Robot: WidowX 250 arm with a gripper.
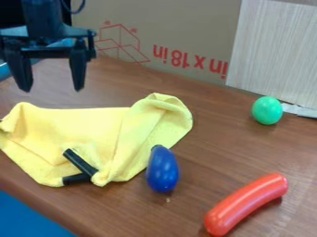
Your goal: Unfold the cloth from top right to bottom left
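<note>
- My arm point(42, 18) was black and blocky.
- I saw a thin, dark cable point(73, 12) looped beside it.
- My claw point(52, 90) had a wide crossbar point(53, 53) and two fingers point(78, 69) tapering to blunt tips.

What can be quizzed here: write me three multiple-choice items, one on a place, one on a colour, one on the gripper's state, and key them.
1. Where is the blue toy?
A) On top of the cloth
B) Beside the cloth
C) In the gripper

2. What colour is the curved toy?
A) Red
B) Green
C) Yellow

3. How is the gripper?
A) Shut on the cloth
B) Shut on nothing
C) Open

1: B, it lies just off the cloth's edge.
2: A, its surface is red throughout.
3: C, its fingers stand well apart with nothing between them.
</note>
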